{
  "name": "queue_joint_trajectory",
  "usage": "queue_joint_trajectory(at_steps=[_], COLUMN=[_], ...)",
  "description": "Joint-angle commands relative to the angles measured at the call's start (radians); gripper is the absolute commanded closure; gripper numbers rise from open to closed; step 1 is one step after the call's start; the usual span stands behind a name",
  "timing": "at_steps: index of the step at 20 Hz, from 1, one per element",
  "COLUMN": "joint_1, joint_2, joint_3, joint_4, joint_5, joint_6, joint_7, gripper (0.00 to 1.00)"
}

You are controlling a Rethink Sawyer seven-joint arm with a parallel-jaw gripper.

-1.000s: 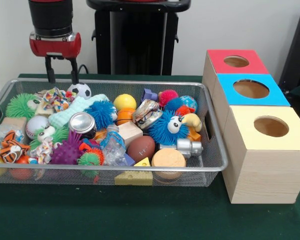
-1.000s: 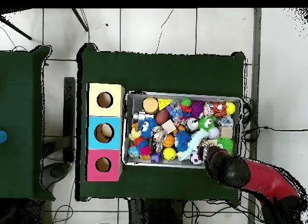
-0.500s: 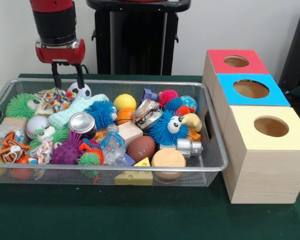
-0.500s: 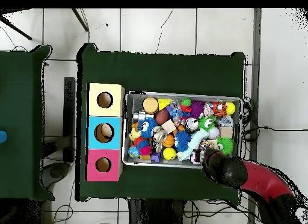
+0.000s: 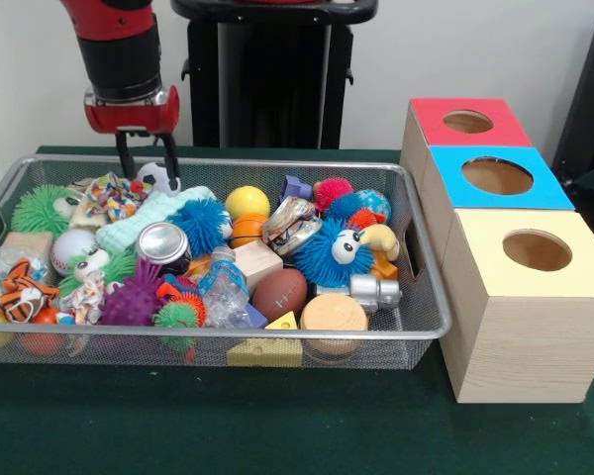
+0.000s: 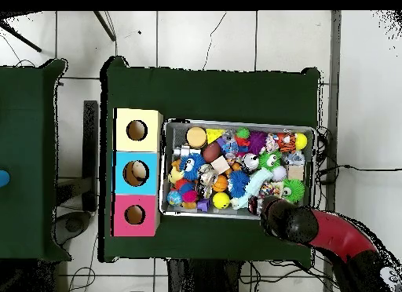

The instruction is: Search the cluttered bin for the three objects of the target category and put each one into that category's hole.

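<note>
The gripper (image 5: 146, 159) hung from the red arm (image 5: 121, 45) over the far left corner of the bin (image 5: 277, 336), its two thin black fingers (image 5: 125, 158) apart, with nothing between them, their tips down at about rim level. The soccer ball (image 5: 156, 177) sat directly behind and between the fingers, though whether they touched it could not be told from the front view. Just beside the fingers, toward the front-view left, lay one rope toy (image 5: 110, 194), a knot of white cord with coloured strands, resting against a pale green knitted strip (image 5: 150, 219). A second rope toy (image 5: 86, 292) lay nearer the camera along the left side, between the plush tiger (image 5: 22, 289) and a purple spiky ball (image 5: 131, 295). A third could not be made out in the clutter. The bin also held a silver can (image 5: 162, 243), a blue fuzzy creature (image 5: 330, 251), a small football (image 5: 278, 293) and a yellow ball (image 5: 246, 202). To the front-view right of the bin stood three boxes in a row; the nearest, yellow box (image 5: 523, 341), like the others, carried a hole (image 5: 537, 249), open and dark, well apart from the gripper. In the overhead view the arm covered the bin's lower right corner (image 6: 271, 214) and the fingers were hidden beneath the arm.
</note>
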Motion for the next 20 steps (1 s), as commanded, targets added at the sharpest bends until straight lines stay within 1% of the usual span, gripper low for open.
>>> queue_joint_trajectory(at_steps=[1, 4, 8, 11, 12, 14, 15, 16, 17, 18, 20], joint_1=[-0.036, -0.049, -0.062, -0.063, -0.057, -0.003, 0.041, 0.083, 0.114, 0.142, 0.168], joint_2=[-0.127, -0.151, -0.159, -0.162, -0.164, -0.199, -0.223, -0.238, -0.247, -0.250, -0.231], joint_3=[0.077, 0.096, 0.120, 0.127, 0.121, 0.061, 0.014, -0.030, -0.061, -0.087, -0.108], joint_4=[-0.084, -0.106, -0.118, -0.108, -0.095, -0.049, -0.034, -0.028, -0.032, -0.044, -0.076], joint_5=[0.003, 0.010, 0.005, -0.003, -0.014, -0.079, -0.122, -0.149, -0.166, -0.174, -0.155], joint_6=[0.236, 0.298, 0.336, 0.329, 0.299, 0.149, 0.077, 0.042, 0.032, 0.044, 0.113], joint_7=[-0.166, -0.192, -0.191, -0.163, -0.137, -0.010, 0.065, 0.126, 0.161, 0.182, 0.170], gripper=[0.00, 0.00, 0.00, 0.00, 0.00, 0.00, 0.00, 0.00, 0.00, 0.00, 0.00])
